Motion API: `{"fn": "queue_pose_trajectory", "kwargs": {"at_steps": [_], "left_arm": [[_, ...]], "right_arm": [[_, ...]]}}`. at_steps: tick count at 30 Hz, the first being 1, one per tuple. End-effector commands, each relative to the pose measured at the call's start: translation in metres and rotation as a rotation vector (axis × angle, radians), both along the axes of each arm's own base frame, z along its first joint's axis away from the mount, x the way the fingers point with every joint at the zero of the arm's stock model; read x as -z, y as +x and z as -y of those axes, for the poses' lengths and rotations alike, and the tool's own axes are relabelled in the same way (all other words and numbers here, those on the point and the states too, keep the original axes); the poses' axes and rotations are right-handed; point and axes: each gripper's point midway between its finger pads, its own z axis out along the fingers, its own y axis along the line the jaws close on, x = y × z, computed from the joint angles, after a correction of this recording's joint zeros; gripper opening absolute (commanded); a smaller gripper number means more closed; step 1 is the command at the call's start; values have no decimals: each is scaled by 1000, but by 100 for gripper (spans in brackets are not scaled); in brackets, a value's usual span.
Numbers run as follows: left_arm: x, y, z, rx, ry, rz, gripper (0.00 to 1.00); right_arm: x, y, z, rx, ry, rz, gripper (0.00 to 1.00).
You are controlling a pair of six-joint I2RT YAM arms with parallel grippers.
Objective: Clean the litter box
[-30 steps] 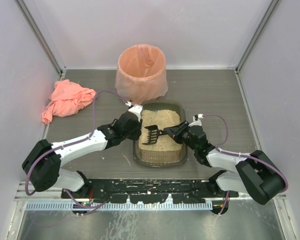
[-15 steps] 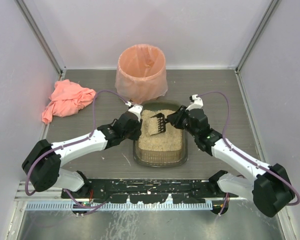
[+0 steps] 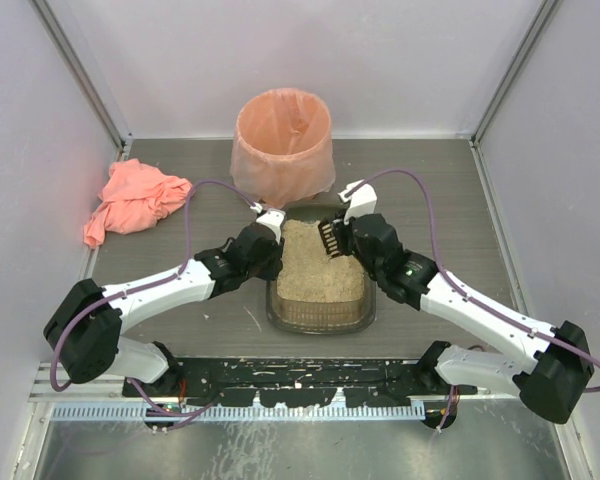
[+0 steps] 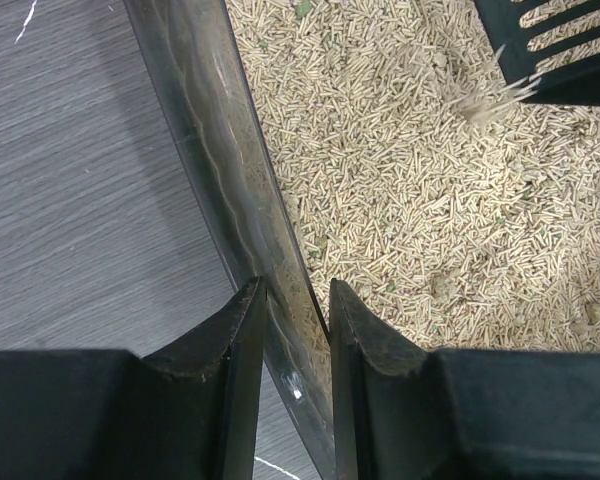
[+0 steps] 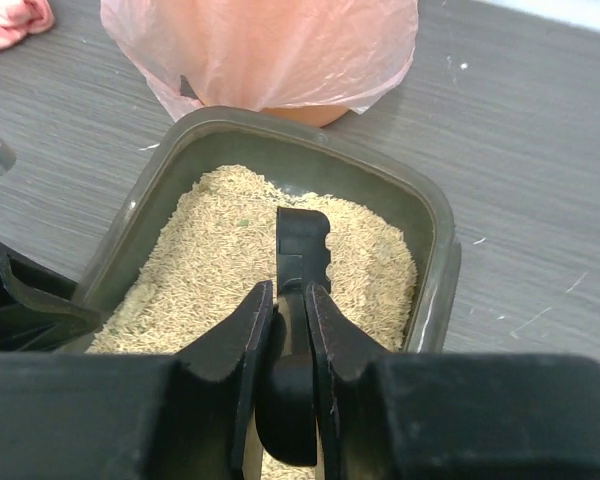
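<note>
Right claw (image 5: pixel 285 293), clenched on the litter scoop (image 3: pixel 329 237), just lifted it toward the bin (image 3: pixel 283 140), so dumping's probably next. Left claw (image 4: pixel 290 292) is gripping the litter box (image 3: pixel 320 322) wall.

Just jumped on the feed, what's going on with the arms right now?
The left gripper is pinching the left wall of the litter box, apparently steadying it. The right gripper holds a black slotted scoop by its handle, raised over the far end of the litter, close to the peach-bagged bin. Some pellets are falling off the scoop; whether it carries waste I cannot tell. A pink cloth lies far left.
</note>
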Motion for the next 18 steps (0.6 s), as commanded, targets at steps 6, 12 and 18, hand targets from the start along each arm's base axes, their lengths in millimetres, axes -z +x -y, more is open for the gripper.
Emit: {"fn": "queue_pose_trajectory", "kwargs": {"at_steps": [6, 12, 18], "left_arm": [[-18, 2, 11, 30, -63, 36, 29], [-17, 2, 12, 34, -62, 33, 28], [-17, 1, 11, 36, -63, 32, 27]], "right_arm": [[-49, 2, -7, 81, 73, 125, 1], [-36, -3, -51, -26, 234, 5, 1], [-19, 3, -69, -35, 252, -74, 1]]}}
